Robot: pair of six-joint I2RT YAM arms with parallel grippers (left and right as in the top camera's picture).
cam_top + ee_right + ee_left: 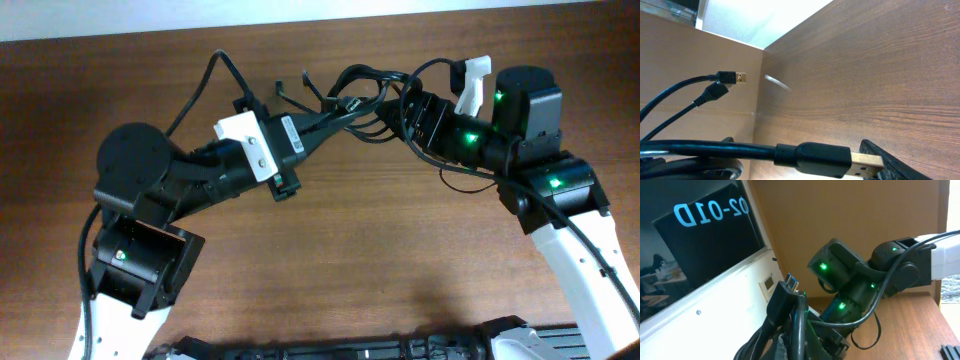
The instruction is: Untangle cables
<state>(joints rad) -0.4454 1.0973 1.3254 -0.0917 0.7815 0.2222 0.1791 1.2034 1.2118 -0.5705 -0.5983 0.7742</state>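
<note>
Landmark: the wooden table (330, 250); all places below are given against it.
Cables, position: the cables (352, 103) formed one black bunch over the table's far middle, close to its far edge, strung between the two grippers.
Cables, loose ends: two thin ends (290, 92) stuck out of the bunch toward the table's far edge. A long loop (205, 85) of the left arm's own cable trailed back over the left half of the table.
Left arm: the left arm (150, 170) reached from the table's near left corner toward its far middle.
Left gripper: the left gripper (330, 118) was closed at the bunch. In the wrist view the cables (782, 305) rose from the bottom edge and hid the fingers, so the grip on them was probable, not plainly seen.
Blue plug: a flat plug with a blue insert (791, 283) stood at the top of that bunch, clear of the table.
Right arm: the right arm (560, 200) came in from the table's near right side.
Right gripper: the right gripper (402, 112) had its jaws spread wide at the other side of the bunch, clamping nothing.
Gold plug: a thick cable (715, 149) ended in a gold plug (865, 162) just beside one dark fingertip (890, 157), above the table surface (880, 65). Contact could not be told.
Small plugs: two further plug ends (732, 77) hung free above the table's far edge.
</note>
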